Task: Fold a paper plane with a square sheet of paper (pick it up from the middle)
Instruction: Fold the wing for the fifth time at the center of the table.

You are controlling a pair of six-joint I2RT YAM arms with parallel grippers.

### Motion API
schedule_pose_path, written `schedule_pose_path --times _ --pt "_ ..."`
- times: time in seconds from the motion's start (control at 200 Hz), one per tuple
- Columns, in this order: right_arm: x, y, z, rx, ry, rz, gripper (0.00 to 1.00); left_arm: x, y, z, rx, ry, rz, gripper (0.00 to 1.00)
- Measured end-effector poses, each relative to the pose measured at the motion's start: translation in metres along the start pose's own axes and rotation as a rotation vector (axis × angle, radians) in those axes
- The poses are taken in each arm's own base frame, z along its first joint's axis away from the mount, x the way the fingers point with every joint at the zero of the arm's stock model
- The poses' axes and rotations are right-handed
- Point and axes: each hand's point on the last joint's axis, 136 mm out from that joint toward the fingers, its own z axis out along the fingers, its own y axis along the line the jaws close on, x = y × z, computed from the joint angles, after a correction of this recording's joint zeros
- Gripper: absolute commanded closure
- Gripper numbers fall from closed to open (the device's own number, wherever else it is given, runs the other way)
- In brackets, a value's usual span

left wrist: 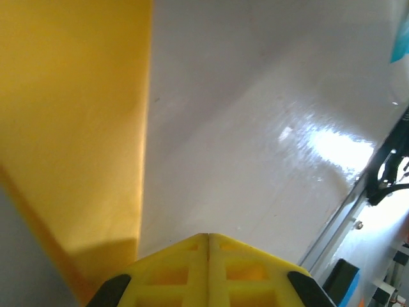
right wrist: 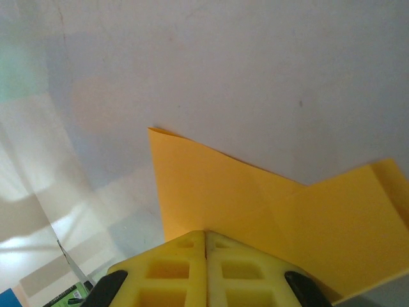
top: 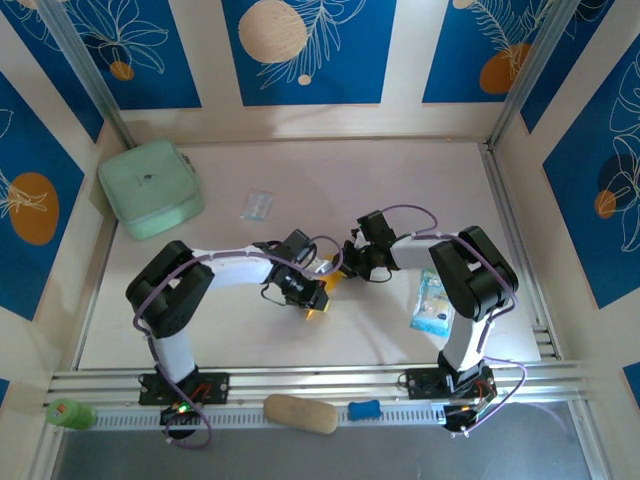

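Both jaws are sitting fully closed at the middle of the table: right gripper meeting the creased square sheet of paper, left gripper just beside it, grip unclear. It's looking feather-light, floppy and easily crumpled, so nipping a folded edge seems wisest.

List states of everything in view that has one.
square sheet of paper: partly folded, creased, lying flat.
left hand: shut, paper off to one side.
right hand: shut, tips over the paper.
mint-green pouch: looks closed, lying flat.
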Motion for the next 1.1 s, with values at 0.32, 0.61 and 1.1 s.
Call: schedule_pose_path --times 0.32,0.61,1.1 --pt "0.0 0.0 0.0 0.0 0.0 0.003 0.94 0.002 0.012 0.0 -0.062 0.002 0.015 0.96" --pt "0.0 0.0 0.0 0.0 0.0 0.004 0.94 0.005 0.019 0.001 -0.04 -0.01 0.003 0.97" --pt "0.002 0.0 -0.001 0.0 0.005 0.005 0.94 0.008 0.021 -0.007 0.059 -0.066 -0.059 0.96"
